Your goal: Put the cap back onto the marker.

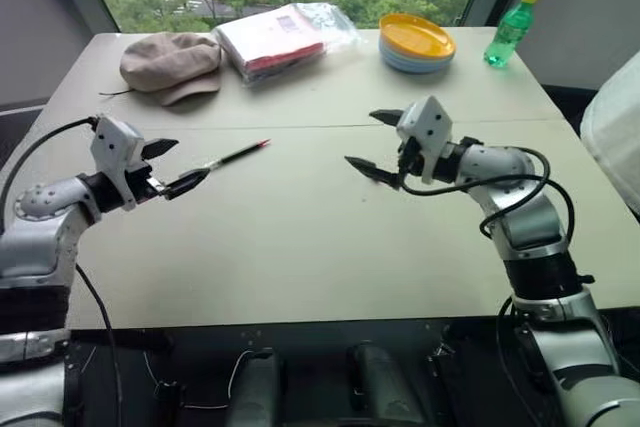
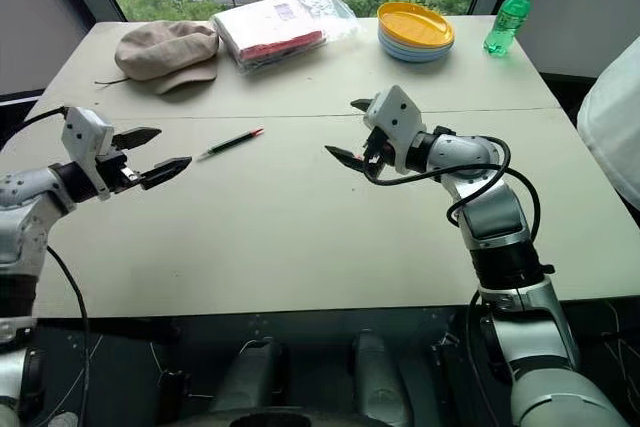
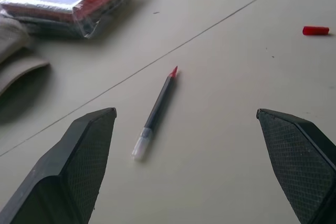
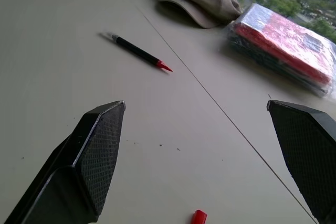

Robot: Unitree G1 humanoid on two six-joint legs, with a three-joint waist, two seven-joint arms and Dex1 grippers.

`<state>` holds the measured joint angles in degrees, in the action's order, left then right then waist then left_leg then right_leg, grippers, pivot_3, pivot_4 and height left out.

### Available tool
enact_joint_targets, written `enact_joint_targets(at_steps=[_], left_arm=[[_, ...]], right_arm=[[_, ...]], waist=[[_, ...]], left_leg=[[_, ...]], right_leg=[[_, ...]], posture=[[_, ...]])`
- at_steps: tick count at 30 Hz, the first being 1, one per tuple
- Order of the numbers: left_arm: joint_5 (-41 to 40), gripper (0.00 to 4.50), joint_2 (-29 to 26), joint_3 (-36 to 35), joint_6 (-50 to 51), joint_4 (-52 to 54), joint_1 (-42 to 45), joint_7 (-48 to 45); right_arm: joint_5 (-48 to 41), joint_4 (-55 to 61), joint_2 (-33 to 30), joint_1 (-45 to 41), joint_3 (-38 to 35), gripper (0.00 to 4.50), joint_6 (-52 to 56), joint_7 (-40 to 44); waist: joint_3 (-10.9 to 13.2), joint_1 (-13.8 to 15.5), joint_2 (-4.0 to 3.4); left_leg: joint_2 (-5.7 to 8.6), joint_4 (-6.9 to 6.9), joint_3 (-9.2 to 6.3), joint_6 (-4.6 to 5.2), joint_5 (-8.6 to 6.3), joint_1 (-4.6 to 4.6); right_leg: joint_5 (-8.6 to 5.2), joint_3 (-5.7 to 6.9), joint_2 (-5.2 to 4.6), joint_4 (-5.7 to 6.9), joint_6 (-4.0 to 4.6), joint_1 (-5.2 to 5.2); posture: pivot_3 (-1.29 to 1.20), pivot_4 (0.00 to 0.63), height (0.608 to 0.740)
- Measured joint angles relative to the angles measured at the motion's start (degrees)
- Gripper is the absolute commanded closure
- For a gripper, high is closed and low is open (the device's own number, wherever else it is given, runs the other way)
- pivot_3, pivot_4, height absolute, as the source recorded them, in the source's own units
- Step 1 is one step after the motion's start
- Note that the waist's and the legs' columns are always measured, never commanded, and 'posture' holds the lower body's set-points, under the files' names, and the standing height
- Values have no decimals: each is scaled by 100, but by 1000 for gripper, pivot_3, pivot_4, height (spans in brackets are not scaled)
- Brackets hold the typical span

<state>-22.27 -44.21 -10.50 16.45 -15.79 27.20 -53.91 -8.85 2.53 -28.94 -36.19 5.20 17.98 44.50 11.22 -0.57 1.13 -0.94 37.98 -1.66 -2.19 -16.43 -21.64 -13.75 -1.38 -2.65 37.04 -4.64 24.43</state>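
Marker (image 2: 230, 142) and cap (image 3: 315, 30) lie apart on a pale tabletop (image 2: 300, 237), neither one held. The marker, its black body ending in an exposed red tip, rests flat just short of the seam that crosses the table, red end pointing mainly to the right and slightly toward the far side. The small red cap lies on its side well away from it, on the table below the right gripper (image 2: 347, 131), as the wrist views show.

The left gripper (image 2: 150, 152) hovers above the table near the marker's whitish end, fingers spread wide with nothing between them. The right gripper hangs over the middle of the table, its jaws equally wide and empty, pointed toward the left arm.

Bare table lies between the marker and the cap. Along the far edge by the window sit a tan cap-style hat (image 2: 165, 50), a plastic-wrapped stack of red and white packets (image 2: 280, 27), a pile of plates (image 2: 415, 32) topped by a yellow one, and a green bottle (image 2: 508, 17) with a yellow lid.
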Motion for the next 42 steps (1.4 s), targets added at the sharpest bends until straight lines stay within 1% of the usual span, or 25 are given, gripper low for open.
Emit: enact_joint_targets(at_steps=[2, 5, 10, 12, 15, 21, 28, 34, 37, 42], left_arm=[[284, 0, 149, 273, -320, -1091, 713, -193], [635, 0, 296, 549, -787, -2336, 1493, -452], [1203, 0, 594, 824, -1473, -4077, 2431, -509], [1334, 0, 685, 900, -1605, -4396, 2586, -472], [1687, 0, 972, 1016, -1890, -4966, 2867, -184], [2089, 0, 1367, 1162, -2193, -5405, 2955, 161], [2541, 0, 1732, 1286, -2249, -5656, 3268, 919], [2545, 0, 1861, 1153, -1997, -5791, 3312, 1205], [2497, 0, 1915, 1021, -1773, -5805, 3310, 1243], [2401, 0, 1968, 836, -1531, -5789, 3257, 1242]], right_arm=[[68, 158, 167, 79, -21, 40, 35, -328], [90, 491, 219, 312, -120, 40, 138, -665], [131, 1117, 198, 860, -273, 40, 429, -1093], [132, 1255, 180, 970, -326, 40, 544, -1175], [143, 1701, 27, 1285, -523, 40, 783, -1369], [117, 2225, -180, 1605, -868, 40, 1199, -1561], [123, 2844, -412, 2100, -1351, 40, 1652, -1776], [124, 3330, -478, 2419, -1548, 40, 1992, -1911], [124, 3347, -565, 2419, -1611, 40, 2069, -1945], [124, 3330, -807, 2293, -1724, 40, 2082, -1929]], waist=[[-1, -15, 2], [-2, -30, 3], [-2, -31, 3], [-2, -39, 3], [-2, -15, 4], [-2, -20, 4], [-4, 4, 6], [-6, -1, 6], [-7, -5, 5], [-12, -2, 4]], left_leg=[[0, 3, 1, 0, 0, -6], [2, 5, 1, 0, 0, -23], [2, 8, -5, 2, -1, -72], [3, 9, -4, 2, -1, -77], [3, 10, -6, 2, -1, -78], [3, 12, -9, 2, -1, -77], [6, 20, -11, 2, -1, -58], [6, 19, -12, 2, -1, -4], [6, 18, -11, 2, -1, 17], [6, 18, -12, 2, -1, 22]], right_leg=[[1, 1, 1, -2, -2, 4], [2, 1, -2, 0, -4, 16], [3, 7, -1, 6, -4, 63], [3, 6, -3, 8, -5, 69], [3, 8, -2, 8, -5, 68], [3, 8, 0, 12, -5, 68], [5, 9, -3, 12, -8, 40], [4, 11, -3, 10, -9, -11], [3, 10, -3, 9, -9, -33], [3, 10, -3, 9, -9, -40]], posture=[[0, 150, 740], [0, 150, 740], [0, 150, 740], [0, 150, 740], [0, 150, 740], [0, 150, 740], [0, 150, 740], [0, 150, 740], [0, 150, 740], [0, 150, 740]])
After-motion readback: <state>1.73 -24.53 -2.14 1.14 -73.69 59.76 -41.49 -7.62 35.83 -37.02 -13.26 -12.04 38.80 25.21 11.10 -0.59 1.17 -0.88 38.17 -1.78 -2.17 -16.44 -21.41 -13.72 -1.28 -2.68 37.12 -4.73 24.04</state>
